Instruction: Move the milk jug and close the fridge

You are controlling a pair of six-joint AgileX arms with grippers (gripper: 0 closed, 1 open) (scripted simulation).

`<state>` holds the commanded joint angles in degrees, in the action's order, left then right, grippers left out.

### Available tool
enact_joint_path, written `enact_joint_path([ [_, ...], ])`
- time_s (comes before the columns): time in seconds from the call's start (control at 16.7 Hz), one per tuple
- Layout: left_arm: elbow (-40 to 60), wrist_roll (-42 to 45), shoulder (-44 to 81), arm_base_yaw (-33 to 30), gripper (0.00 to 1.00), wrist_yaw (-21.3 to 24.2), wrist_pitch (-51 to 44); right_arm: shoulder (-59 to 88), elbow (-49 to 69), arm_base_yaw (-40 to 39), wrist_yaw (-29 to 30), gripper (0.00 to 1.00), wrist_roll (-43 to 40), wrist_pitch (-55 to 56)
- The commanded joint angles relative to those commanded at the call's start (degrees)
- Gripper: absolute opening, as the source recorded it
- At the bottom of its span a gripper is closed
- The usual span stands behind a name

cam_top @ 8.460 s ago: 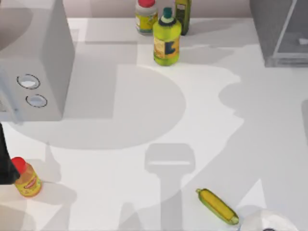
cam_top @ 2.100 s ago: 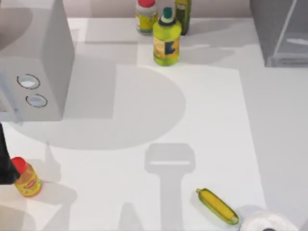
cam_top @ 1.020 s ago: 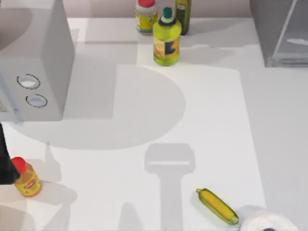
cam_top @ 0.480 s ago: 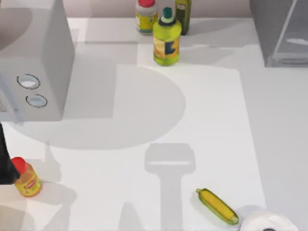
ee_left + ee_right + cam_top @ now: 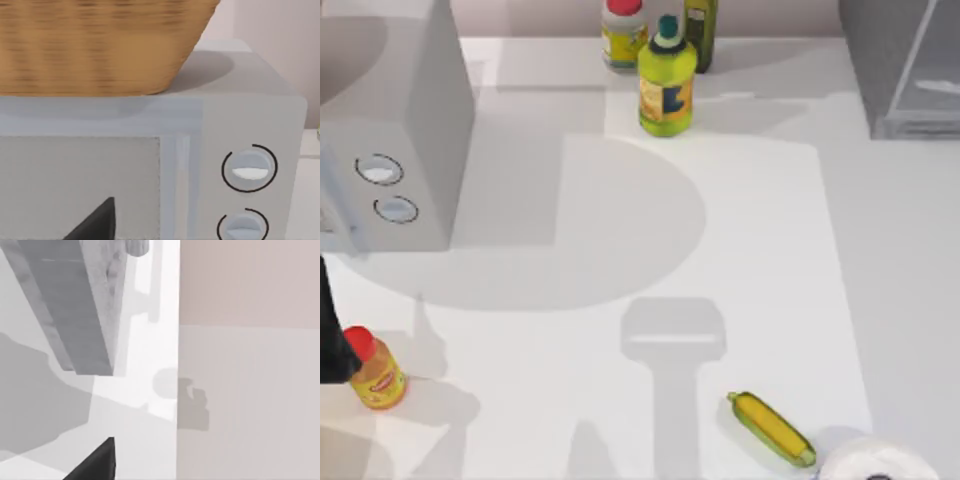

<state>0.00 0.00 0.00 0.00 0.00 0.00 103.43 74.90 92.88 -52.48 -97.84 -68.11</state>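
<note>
Two things matter: your fridge (image 5: 910,70) at the counter's (image 5: 740,250) far right stands open, awaiting closing, and neither gripper's opening can be told.

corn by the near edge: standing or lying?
Lying. The corn cob rests flat on the table, lengthwise and diagonal in the top view.

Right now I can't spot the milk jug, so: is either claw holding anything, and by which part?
Cannot be told; no claw's hold is visible.
</note>
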Motion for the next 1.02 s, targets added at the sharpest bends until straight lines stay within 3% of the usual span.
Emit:
enact_joint_path([
  [0.66, 0.00, 0.00, 0.00, 0.00, 1.00, 0.00, 0.00, 0.06, -0.09, -31.20, 8.66, 1.00, 51.85, 42.51],
  [0.84, 0.00, 0.00, 0.00, 0.00, 1.00, 0.00, 0.00, 0.80, -0.82, -37.37, 10.25, 1.00, 60.09, 49.71],
  [1.02, 0.00, 0.00, 0.00, 0.00, 1.00, 0.00, 0.00, 1.12, -1.14, -39.80, 10.85, 1.00, 62.91, 52.42],
])
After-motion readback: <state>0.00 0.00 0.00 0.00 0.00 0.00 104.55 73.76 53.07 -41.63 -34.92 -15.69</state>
